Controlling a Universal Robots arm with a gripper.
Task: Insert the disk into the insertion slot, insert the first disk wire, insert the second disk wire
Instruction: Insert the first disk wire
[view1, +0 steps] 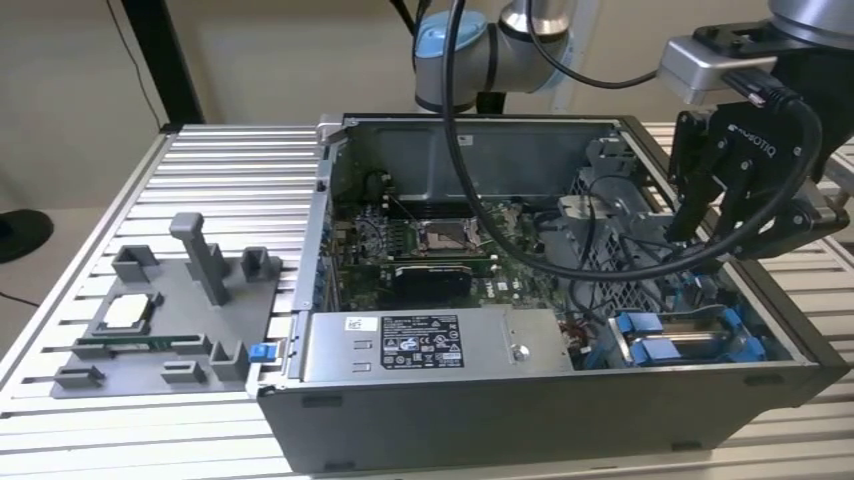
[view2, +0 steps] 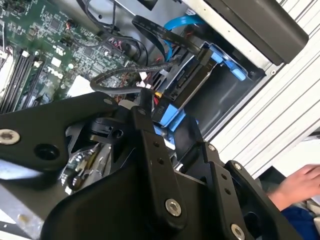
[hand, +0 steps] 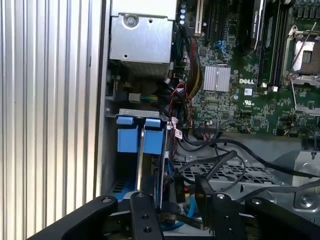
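Observation:
The disk (view1: 657, 343) stands on edge in the insertion slot (hand: 109, 160) at the case's front corner, on the exterior view's right. Its bright blue carrier tabs (hand: 140, 136) stick up out of the grey bay. My black gripper (view1: 701, 240) hangs just above that bay, pointing down into the case. In the first wrist view a black wire connector (hand: 176, 187) dangles right by the gripper (hand: 175, 207). A blue wire (view2: 175, 24) with a black plug (view2: 206, 50) runs along the disk (view2: 197, 82), and a thin black wire (view2: 122, 82) loops toward the gripper (view2: 167, 130).
The grey power-supply box (view1: 427, 345) with a white sticker sits beside the bay. The green motherboard (view1: 427, 240) fills the case floor. A grey fixture tray (view1: 160, 320) stands on the slatted table (view1: 227, 160). A person's hand (view2: 300, 185) rests outside the case.

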